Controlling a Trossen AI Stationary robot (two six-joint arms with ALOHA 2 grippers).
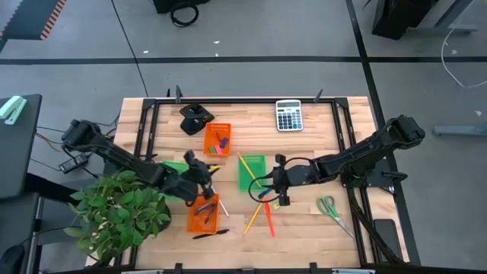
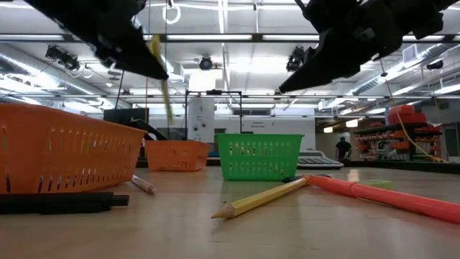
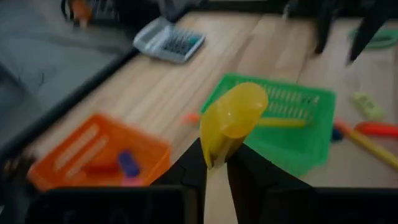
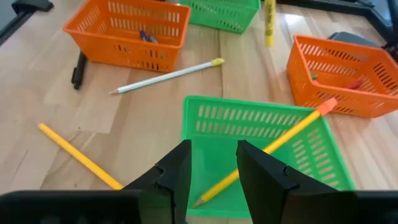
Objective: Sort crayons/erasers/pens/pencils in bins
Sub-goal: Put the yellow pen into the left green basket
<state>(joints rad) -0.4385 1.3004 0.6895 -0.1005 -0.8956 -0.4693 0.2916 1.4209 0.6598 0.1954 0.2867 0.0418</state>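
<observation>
Wooden table (image 1: 319,221), grey concrete floor (image 1: 251,34), ceiling strip lights (image 2: 215,36)

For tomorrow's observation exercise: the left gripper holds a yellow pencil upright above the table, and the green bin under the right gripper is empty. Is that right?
Not quite. The green bin under the right gripper is not empty: the right wrist view shows a yellow pencil with an orange end lying slantwise in it. The rest stands: the left gripper holds a yellow pencil.

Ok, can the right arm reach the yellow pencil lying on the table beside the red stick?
Probably yes. The right hand hovers open above the green bin, and the yellow pencil lies on bare wood close by, uncovered; only the red stick crowds it.
</observation>
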